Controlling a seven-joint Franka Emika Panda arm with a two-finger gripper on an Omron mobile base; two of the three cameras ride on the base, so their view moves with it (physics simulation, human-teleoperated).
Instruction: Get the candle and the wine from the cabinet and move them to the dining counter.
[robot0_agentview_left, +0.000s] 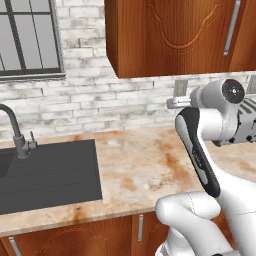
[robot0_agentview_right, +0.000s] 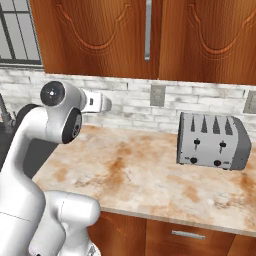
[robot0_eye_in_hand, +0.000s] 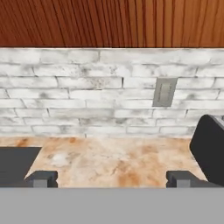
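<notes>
Pincer (robot0_eye_in_hand: 111, 179) fingers (robot0_eye_in_hand: 41, 178) are standing wide apart and released, gripping nothing, as the hand view is looking level at the white brick wall (robot0_eye_in_hand: 78, 92) behind the stone surface (robot0_eye_in_hand: 109, 159). Both dark tips are hovering above that marbled, rust-stained top, aimed toward the wall switch plate (robot0_eye_in_hand: 164, 92).

Directly above the wall, the cabinet (robot0_agentview_left: 170, 35) is hanging with its carved reddish-brown doors shut, a long silver bar handle (robot0_agentview_right: 147, 30) running down the door edge in the right base view. With the doors closed, the candle and the wine cannot be made out, and whether they are sitting inside cannot be told from where the cameras are looking.

Below the cabinet, the white arm (robot0_agentview_left: 205, 150) is folding upward over the surface, its forearm reaching toward the brick wall. Left of the cabinet, a black sink (robot0_agentview_left: 47, 175) is lying sunk into the surface, with a grey faucet (robot0_agentview_left: 15, 132) rising at its back and a window (robot0_agentview_left: 27, 37) sitting above it. Right of the arm and below the cabinet, a silver four-slot toaster (robot0_agentview_right: 212, 141) is standing on the surface close to the wall, its dark side edging into the right of the hand view.
</notes>
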